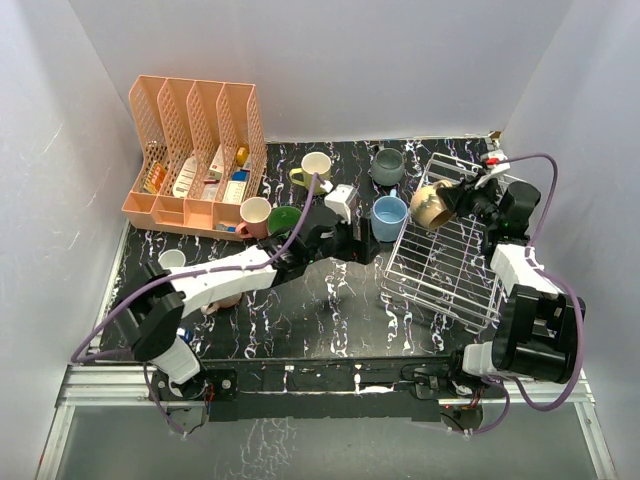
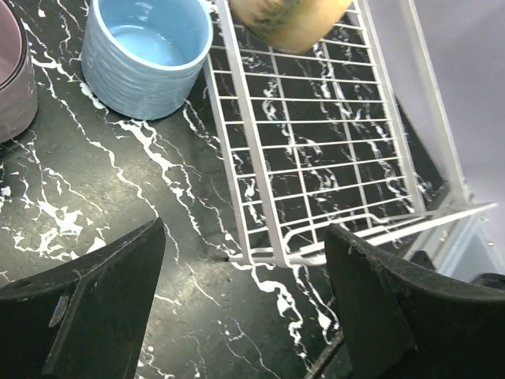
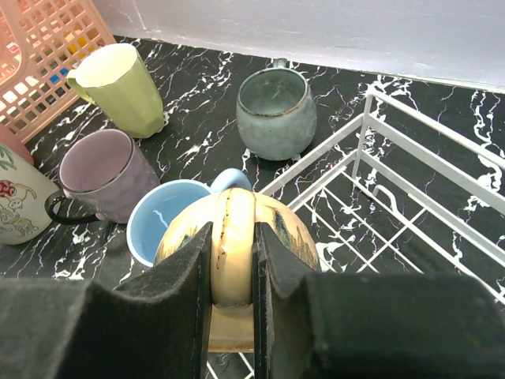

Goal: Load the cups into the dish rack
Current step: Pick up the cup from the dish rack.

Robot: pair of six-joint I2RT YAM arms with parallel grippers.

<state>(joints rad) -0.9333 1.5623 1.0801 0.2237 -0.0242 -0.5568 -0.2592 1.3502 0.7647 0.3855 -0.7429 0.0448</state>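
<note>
My right gripper (image 3: 233, 268) is shut on the handle of a tan cup (image 3: 292, 229) and holds it over the far left corner of the dish rack (image 1: 445, 265), above the wires. My left gripper (image 2: 245, 308) is open and empty, well above the table beside the dish rack's (image 2: 316, 158) near left corner. A light blue cup (image 1: 388, 217) stands just left of the rack, with a mauve cup (image 3: 106, 174) beside it. The grey cup (image 1: 388, 166) and yellow-green cup (image 1: 314, 168) stand at the back. A pink cup (image 1: 256, 215) and a green-lined cup (image 1: 285, 220) sit further left.
A peach slotted organizer (image 1: 195, 150) with small items stands at the back left. A white cup (image 1: 172, 260) sits near the table's left edge. A cartoon-printed cup (image 3: 20, 201) stands by the mauve one. White walls close in the table on three sides.
</note>
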